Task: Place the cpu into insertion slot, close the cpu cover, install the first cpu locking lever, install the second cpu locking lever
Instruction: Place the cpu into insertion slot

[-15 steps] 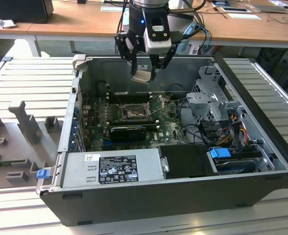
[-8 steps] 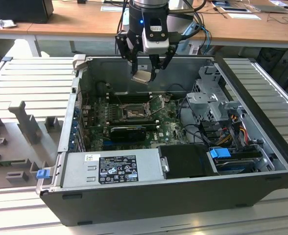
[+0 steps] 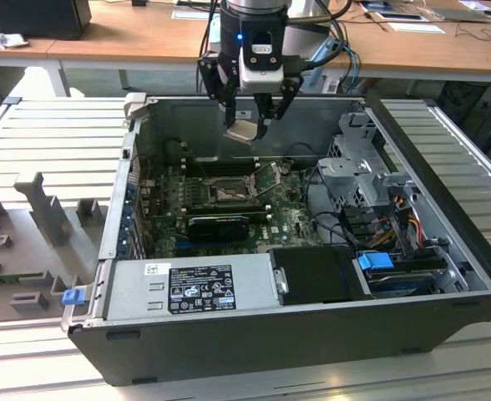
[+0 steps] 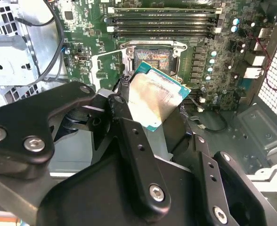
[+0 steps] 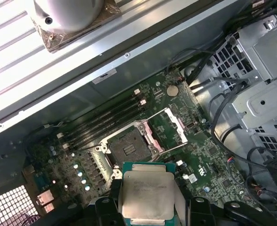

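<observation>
Pinching the cpu (image 3: 242, 131) by two opposite edges with the gripper (image 3: 247, 124), with the jaws set wide, just as wide as the chip. Hanging it tilted above the open case (image 3: 296, 334), near the back wall and well apart from the green board (image 3: 291, 219) below. Showing its silvery face between the black fingers (image 5: 111, 200) in the first wrist view, with a green rim around that face.

Leaving the slot (image 5: 129, 148) uncovered on the board, well apart from the chip, with the cover (image 5: 174, 126) swung aside and lying just beside it.

Noticing a black label (image 3: 202, 288) with white print on the grey power supply (image 3: 137, 288), and faint marking on the cpu face in the first wrist view; not making out either, both being too small.

Standing near the slot: long black memory slots (image 5: 101, 120) on one side, black cables (image 5: 223, 108) and a metal drive cage (image 5: 265, 70) on the other. Resting at the case's corner in the exterior view, a blue clip (image 3: 73, 295).
</observation>
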You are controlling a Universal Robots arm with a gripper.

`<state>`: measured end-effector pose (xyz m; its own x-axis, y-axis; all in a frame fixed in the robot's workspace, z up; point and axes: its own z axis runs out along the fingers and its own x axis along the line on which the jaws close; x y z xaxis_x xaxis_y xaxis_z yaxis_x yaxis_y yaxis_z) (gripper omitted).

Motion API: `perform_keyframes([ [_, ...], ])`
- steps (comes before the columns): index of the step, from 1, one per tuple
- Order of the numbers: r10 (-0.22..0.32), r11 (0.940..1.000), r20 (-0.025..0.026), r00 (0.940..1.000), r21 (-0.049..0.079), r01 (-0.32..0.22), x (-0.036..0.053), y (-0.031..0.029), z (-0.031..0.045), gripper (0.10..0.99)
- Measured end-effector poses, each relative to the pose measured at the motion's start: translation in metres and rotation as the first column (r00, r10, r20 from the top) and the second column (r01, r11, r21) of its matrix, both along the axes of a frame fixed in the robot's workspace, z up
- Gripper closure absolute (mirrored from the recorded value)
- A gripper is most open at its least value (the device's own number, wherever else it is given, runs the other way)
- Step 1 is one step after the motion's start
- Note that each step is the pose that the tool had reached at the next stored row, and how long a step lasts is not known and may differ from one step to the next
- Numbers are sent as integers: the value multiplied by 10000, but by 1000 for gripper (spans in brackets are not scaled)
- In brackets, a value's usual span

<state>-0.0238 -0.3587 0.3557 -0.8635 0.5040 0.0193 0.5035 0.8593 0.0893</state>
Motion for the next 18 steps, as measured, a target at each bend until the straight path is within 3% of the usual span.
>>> perform_keyframes([
  [18, -1074, 9942, 0, 9942, 0, 1074, 0, 0, -6, 557],
])
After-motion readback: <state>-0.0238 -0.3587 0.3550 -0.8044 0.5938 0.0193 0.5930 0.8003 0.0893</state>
